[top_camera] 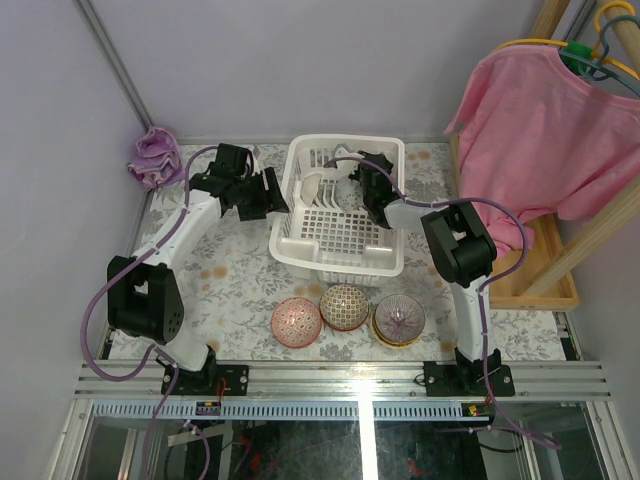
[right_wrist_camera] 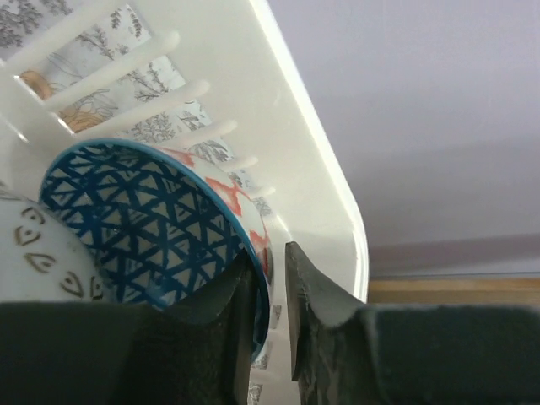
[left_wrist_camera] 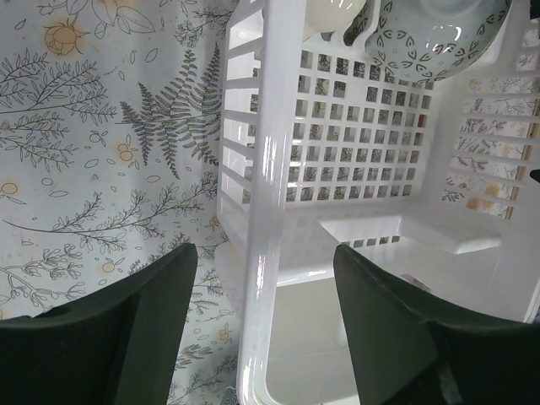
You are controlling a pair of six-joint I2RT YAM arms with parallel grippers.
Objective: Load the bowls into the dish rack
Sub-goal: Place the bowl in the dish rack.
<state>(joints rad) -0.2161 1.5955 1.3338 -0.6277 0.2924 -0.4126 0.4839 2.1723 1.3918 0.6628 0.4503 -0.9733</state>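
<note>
The white dish rack stands at the middle back of the table. My left gripper is open and straddles the rack's left wall without touching it, one finger outside and one inside. My right gripper reaches into the rack's far right corner. Its jaws straddle the rim of a blue-netted bowl standing on edge among the tines, with a narrow gap at the outer finger. A leaf-marked white bowl and a whitish bowl also stand in the rack. Pink-red, netted and tan-yellow bowls sit in front.
A crumpled purple cloth lies at the back left corner. A pink shirt hangs on a hanger at the right over a wooden frame. The table carries a leaf-patterned cover.
</note>
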